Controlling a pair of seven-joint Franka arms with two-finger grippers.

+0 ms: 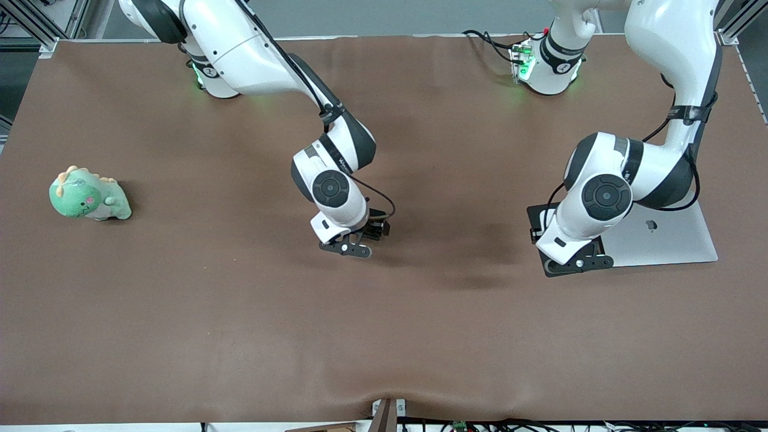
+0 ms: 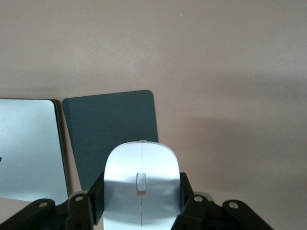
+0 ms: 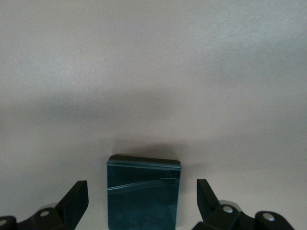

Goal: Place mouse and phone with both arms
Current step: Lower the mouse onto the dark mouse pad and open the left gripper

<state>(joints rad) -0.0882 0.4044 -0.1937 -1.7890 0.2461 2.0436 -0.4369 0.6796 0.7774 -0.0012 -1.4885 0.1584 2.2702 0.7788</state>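
Left claw [image 2: 141, 211] pinching the small glossy white oval mouse [image 2: 141, 179] by its sides, up in the air over the matte dark flat pad [image 2: 111, 130] beside the closed silver laptop [image 1: 666, 237] at the left arm's end of the brown tabletop [image 1: 240, 312]

Right claw [image 3: 142, 203] spread wide over mid-tabletop; the small glossy black rectangular phone [image 3: 144, 194] lies flat directly between its fingers, not gripped, long axis running away from the wrist

Judgement: a straight descent should straddle the phone

Green plush dinosaur [image 1: 89, 195] well apart

left gripper [image 2: 141, 211] fingers [image 2: 192, 206] clamp the mouse [image 2: 141, 179] over a dark pad [image 2: 110, 124].
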